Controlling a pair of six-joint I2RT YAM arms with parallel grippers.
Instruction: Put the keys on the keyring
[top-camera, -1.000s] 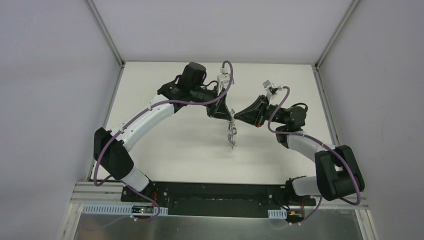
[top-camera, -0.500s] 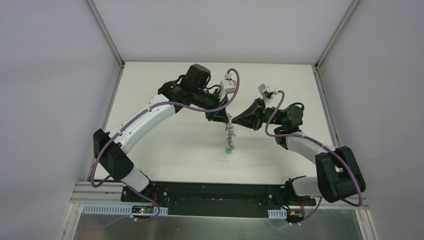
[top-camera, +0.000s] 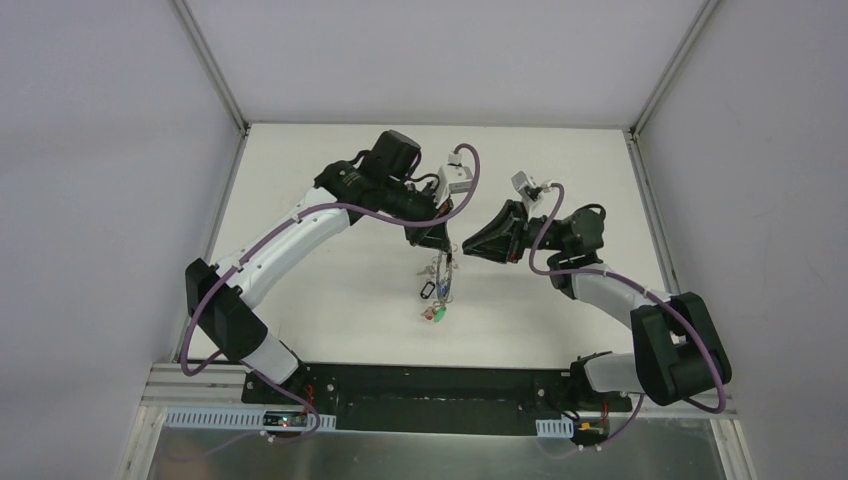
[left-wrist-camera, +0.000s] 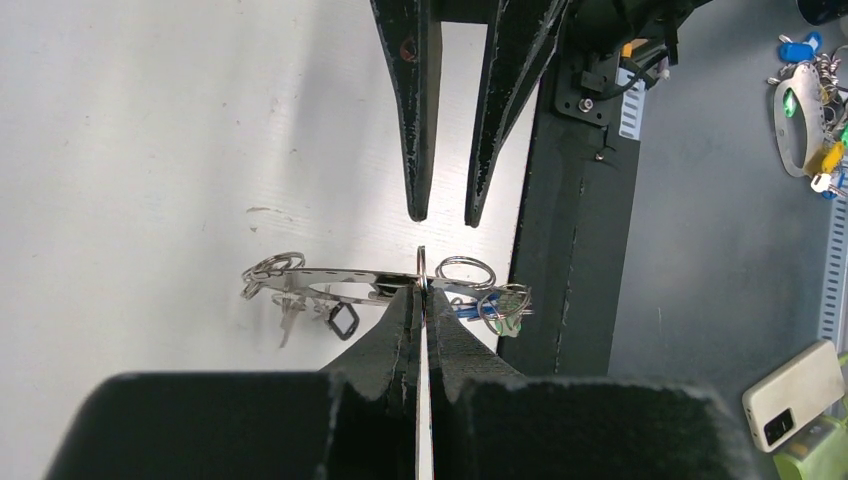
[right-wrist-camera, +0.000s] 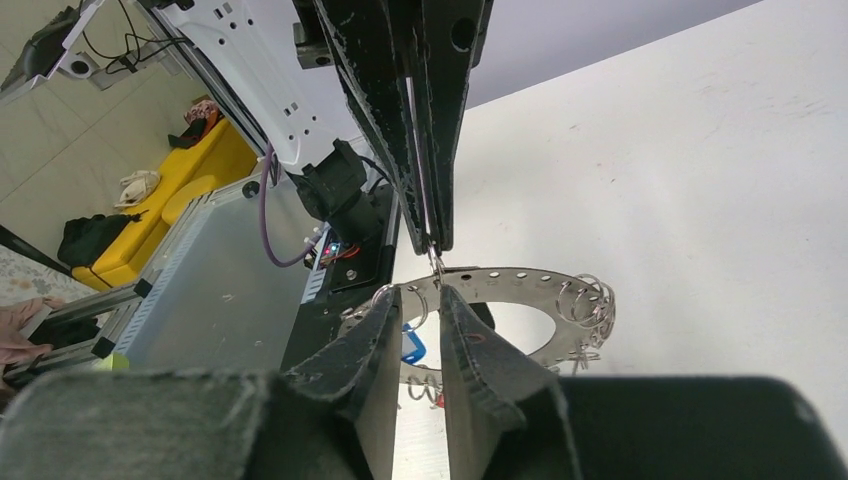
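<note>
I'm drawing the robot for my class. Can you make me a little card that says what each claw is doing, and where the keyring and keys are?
left gripper: shut on a small metal ring attached to the keyring, holding it up
right gripper: open, tips close to the keyring but not touching, holding nothing
keyring: flat metal hoop with holes, hanging from the left gripper
keys: dangling under the keyring, with green and black tags
table: white, below everything
</note>
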